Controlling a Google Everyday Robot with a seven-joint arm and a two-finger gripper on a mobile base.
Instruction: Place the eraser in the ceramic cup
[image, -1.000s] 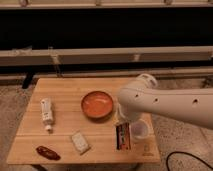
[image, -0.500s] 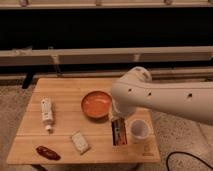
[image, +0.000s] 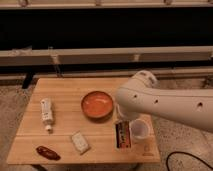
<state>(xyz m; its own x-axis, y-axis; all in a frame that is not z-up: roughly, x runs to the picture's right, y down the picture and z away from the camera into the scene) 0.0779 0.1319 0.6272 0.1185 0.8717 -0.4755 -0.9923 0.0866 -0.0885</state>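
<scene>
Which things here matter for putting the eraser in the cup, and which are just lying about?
Job: eraser, ceramic cup beside it, pincer just above the eraser.
Lying about: orange bowl, white tube, pale block, dark red thing.

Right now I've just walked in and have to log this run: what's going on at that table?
A robot's white arm is working on the eraser. It reaches in from the right over the wooden table, and the gripper, mostly hidden under the arm, is at the eraser's top end. The eraser is just left of the white cup, not in it yet. An orange bowl, a white tube, a pale block and a dark red item sit further left.
</scene>
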